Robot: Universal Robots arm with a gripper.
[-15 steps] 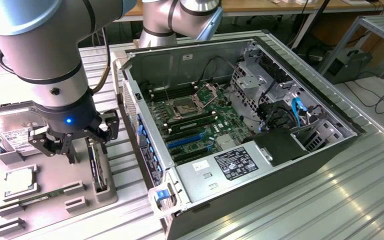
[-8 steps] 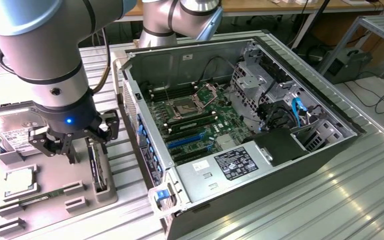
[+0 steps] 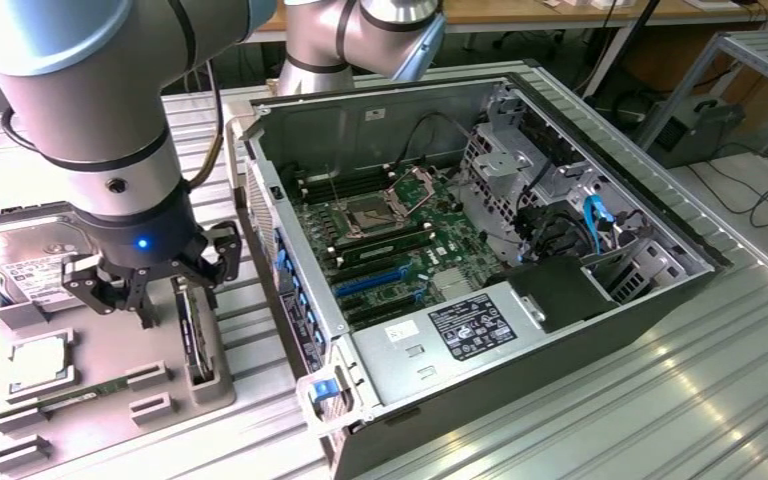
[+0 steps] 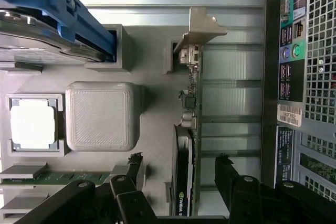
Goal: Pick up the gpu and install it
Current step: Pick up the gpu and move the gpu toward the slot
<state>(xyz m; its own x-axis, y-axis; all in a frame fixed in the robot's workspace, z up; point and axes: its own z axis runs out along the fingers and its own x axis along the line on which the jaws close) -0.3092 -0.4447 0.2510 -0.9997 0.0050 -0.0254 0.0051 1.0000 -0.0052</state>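
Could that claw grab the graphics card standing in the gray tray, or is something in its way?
Probably yes. The open gripper hangs over the graphics card, one finger on each side of its upright edge, and nothing on the gray tray sits between them.

Little wording can be read. Unreadably fine print is carried by a black label (image 3: pixel 471 328) at six o'clock inside the computer case (image 3: pixel 357 125); a green emblem (image 4: pixel 180 194) is borne by the graphics card (image 4: pixel 182 163).
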